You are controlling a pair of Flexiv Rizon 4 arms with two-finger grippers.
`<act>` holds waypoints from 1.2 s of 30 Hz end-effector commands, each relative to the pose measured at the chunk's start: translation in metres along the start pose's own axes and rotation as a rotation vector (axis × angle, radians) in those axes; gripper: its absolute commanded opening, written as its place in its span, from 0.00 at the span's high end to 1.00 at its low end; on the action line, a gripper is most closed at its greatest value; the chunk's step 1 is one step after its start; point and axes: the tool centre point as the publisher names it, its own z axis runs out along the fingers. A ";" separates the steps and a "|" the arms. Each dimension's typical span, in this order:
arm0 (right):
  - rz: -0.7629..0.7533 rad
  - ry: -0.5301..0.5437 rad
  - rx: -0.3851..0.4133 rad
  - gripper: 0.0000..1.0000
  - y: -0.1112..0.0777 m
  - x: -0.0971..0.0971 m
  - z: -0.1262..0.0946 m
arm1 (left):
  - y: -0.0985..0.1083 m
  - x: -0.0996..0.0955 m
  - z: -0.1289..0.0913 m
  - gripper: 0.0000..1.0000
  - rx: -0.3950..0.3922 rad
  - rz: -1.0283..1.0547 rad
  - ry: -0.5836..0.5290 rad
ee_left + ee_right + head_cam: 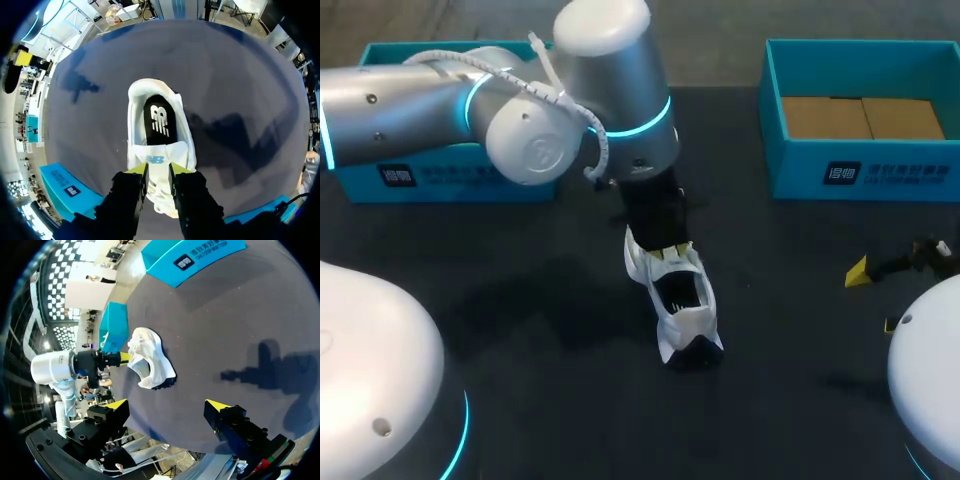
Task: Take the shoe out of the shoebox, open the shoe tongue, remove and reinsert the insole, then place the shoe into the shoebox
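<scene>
- Shoe: white mesh sports shoe with a dark sole (680,305), upright on the dark table top (540,390), near the middle and outside both boxes. Toe end sits under the left gripper (157,170), heel ahead of it.
- Left claw: narrow. Both yellow-tipped fingers press from 2 sides on the white padded tongue (155,159), pinching it near its top edge. The tongue is drawn toward the toe, so the mouth of the shoe is exposed.
- Black foam insole (160,120): lies flat inside the shoe, in plain sight through the opening, not touched by either claw.
- Right gripper (167,405): spread wide, holding nothing. It hangs high over the right side of the table, well apart from the shoe.
- Boxes: 2 open-topped teal cardboard shoeboxes at the far edge. The right-hand shoebox (865,170) shows a brown card floor. The left-hand shoebox (440,180) is partly hidden behind the left arm.

Progress, as judged:
- Step 1, shoe out of the box: done.
- Step 2, opening the tongue: in hand now.
- Insole: seated in the shoe, and the free claw is nowhere near it, so removal and reinsertion look to be ahead. The pictures alone cannot settle that.
- Last step, shoe into a shoebox: not done.
</scene>
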 end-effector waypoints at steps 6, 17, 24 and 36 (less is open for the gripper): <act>0.001 -0.001 -0.016 0.00 -0.011 0.000 -0.007 | -0.005 -0.006 0.034 0.77 0.049 0.006 0.035; 0.001 -0.001 -0.016 0.00 -0.011 0.000 -0.007 | -0.019 -0.003 0.045 0.77 0.086 0.011 0.045; 0.001 -0.001 -0.016 0.00 -0.011 0.000 -0.007 | -0.007 -0.004 0.017 0.77 0.032 0.014 0.023; 0.001 -0.001 -0.016 0.00 -0.011 0.000 -0.007 | -0.014 -0.002 0.032 0.77 0.062 0.003 0.040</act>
